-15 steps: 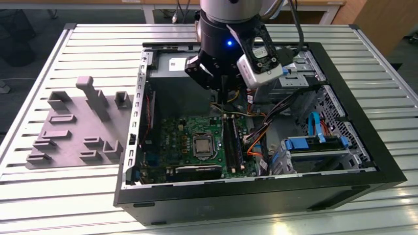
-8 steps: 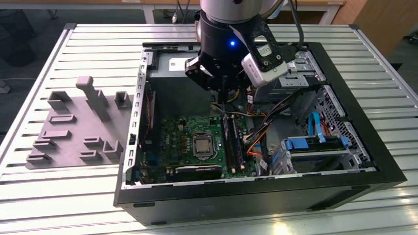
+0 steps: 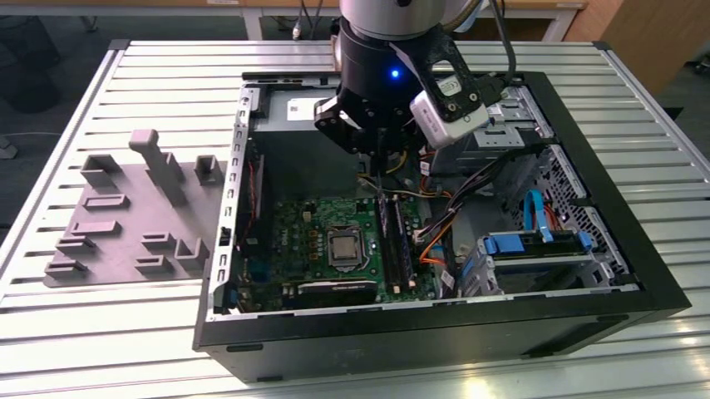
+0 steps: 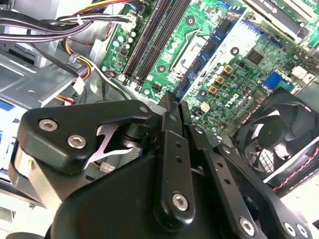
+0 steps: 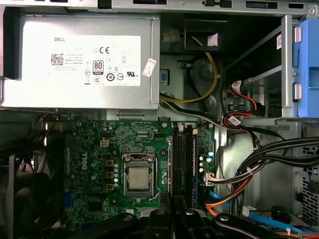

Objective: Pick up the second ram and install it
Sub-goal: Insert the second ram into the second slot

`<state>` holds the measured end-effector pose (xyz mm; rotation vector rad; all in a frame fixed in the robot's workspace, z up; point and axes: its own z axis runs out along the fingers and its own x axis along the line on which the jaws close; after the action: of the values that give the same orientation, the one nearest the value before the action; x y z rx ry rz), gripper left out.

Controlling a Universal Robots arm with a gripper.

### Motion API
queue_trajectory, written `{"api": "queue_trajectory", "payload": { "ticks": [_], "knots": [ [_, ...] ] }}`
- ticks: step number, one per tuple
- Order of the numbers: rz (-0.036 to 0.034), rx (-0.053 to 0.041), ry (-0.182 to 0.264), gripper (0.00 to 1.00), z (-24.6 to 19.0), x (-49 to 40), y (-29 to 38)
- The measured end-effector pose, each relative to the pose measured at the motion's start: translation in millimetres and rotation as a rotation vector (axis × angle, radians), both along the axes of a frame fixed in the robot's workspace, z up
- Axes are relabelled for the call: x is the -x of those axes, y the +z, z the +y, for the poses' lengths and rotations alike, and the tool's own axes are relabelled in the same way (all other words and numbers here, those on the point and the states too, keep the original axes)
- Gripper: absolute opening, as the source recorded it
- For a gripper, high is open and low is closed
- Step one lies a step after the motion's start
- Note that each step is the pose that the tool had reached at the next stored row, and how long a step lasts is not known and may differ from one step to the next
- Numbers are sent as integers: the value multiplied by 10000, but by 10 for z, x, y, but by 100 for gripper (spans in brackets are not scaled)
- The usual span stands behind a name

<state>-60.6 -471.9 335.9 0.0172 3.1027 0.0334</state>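
My gripper (image 3: 383, 179) hangs inside the open computer case (image 3: 654, 291), above the far end of the black memory slots (image 3: 397, 245) on the green motherboard (image 3: 299, 224). In the second wrist view its two thin fingers meet at the gripper (image 4: 175, 98), shut on something thin between them. A long thin ram (image 5: 193, 164) with a bluish top edge stands in a slot beside the processor socket (image 5: 138, 178). A dark strip (image 5: 177, 162) runs right beside it; I cannot tell whether it is a ram or a bare slot. The gripper (image 5: 172, 213) sits just over these slots.
The grey moulded holder tray (image 3: 133, 216) lies on the slatted table at the exterior view's left. Inside the case are the power supply (image 5: 79, 59), cable bundles (image 5: 249, 174), a fan (image 4: 279, 134) and blue drive brackets (image 3: 533, 241).
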Motion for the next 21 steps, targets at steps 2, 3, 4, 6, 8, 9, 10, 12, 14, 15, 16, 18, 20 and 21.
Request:
{"api": "queue_trajectory", "payload": {
  "ticks": [2,3,4,6,8,9,10,12,14,15,16,18,20,21],
  "knots": [
    [0,-2,3,14,0,-9,-1],
    [-1,-2,2,14,0,-21,-1],
    [0,-1,1,14,-1,-28,-1],
    [0,0,1,14,0,-34,-2],
    [0,0,0,14,0,-37,-2],
    [-1,-3,2,14,0,-50,-6],
    [-1,-2,2,14,0,-59,-9],
    [0,-1,0,14,0,-65,-20],
    [0,-2,1,14,0,-68,-43],
    [0,-2,1,14,0,-69,-59],
    [0,-3,1,14,0,-69,-76],
    [-1,-4,1,14,-4,-70,-100],
    [0,-3,2,14,-10,-76,-115],
    [0,-3,1,14,-13,-78,-121]
  ]
}}
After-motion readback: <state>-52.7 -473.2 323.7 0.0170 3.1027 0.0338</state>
